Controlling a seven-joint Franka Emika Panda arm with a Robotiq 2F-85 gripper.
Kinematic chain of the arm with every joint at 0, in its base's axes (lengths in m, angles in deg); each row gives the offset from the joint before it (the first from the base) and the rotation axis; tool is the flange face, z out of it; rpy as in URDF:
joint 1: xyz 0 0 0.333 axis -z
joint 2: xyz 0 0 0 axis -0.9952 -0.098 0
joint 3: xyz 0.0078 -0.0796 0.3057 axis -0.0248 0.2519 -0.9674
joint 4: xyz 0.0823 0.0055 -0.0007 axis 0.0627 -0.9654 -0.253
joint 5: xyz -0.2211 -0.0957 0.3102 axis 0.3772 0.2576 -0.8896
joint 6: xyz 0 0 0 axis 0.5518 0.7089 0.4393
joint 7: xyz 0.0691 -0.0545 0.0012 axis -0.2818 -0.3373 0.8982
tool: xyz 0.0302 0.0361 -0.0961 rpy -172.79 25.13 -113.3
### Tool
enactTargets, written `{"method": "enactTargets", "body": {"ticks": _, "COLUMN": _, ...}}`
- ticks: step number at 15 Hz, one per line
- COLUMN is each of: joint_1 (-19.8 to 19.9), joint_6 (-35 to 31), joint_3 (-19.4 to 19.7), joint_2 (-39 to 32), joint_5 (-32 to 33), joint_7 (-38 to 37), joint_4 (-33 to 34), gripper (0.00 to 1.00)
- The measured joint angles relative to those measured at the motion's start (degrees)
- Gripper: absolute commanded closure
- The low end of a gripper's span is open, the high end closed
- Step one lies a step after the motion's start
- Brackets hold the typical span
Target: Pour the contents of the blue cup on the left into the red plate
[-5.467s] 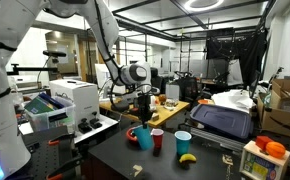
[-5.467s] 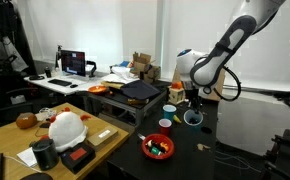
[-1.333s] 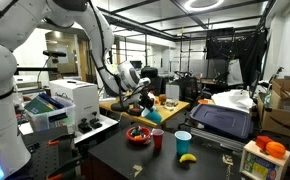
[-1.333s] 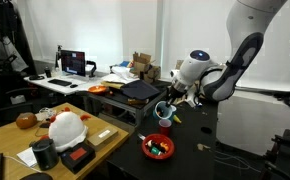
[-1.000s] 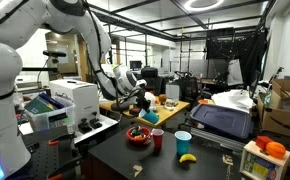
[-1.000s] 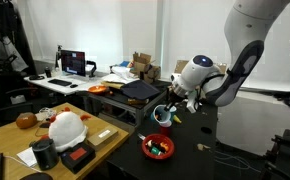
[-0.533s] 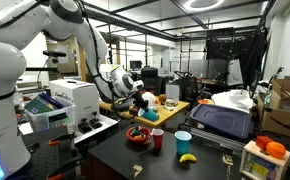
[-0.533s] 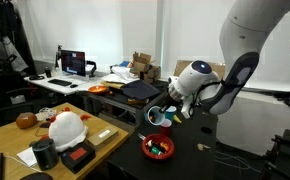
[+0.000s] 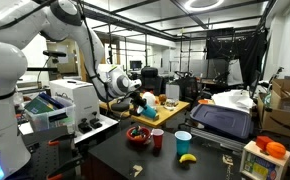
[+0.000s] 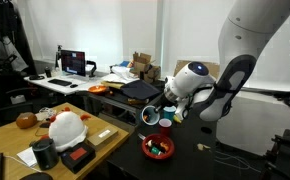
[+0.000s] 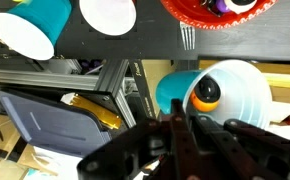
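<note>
Tipped further over now, the blue cup (image 10: 151, 116) lies nearly sideways above the red plate (image 10: 156, 148), mouth seemingly plateward; gripper (image 10: 162, 111) clamped on it.

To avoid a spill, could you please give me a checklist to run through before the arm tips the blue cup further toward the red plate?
1. Grip on the blue cup: ok, the gripper is shut on it.
2. Cup tipped: ok, it leans well over on its side.
3. Mouth above the red plate: cannot tell exactly; it hangs close above it.
4. Cup emptied: not ok, an orange object shows in its mouth.
5. Red cup and light-blue cup clear: ok, both upright beside the plate.
</note>
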Motion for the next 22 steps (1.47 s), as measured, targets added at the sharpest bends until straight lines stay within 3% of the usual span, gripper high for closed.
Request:
{"method": "enactTargets", "body": {"ticks": 3, "joint_1": 0.1, "joint_6": 0.0, "joint_3": -2.3, "joint_2": -0.1, "joint_5": -14.2, "joint_7": 13.3, "joint_4": 0.0, "gripper": 0.99}}
{"method": "enactTargets", "body": {"ticks": 7, "joint_1": 0.3, "joint_6": 0.1, "joint_3": -3.3, "joint_2": -1.2, "joint_5": -24.0, "joint_7": 22.4, "joint_4": 0.0, "gripper": 0.99}}
{"method": "enactTargets", "body": {"ticks": 22, "joint_1": 0.6, "joint_6": 0.1, "joint_3": -3.3, "joint_2": -1.4, "joint_5": -27.5, "joint_7": 29.9, "joint_4": 1.6, "gripper": 0.99}}
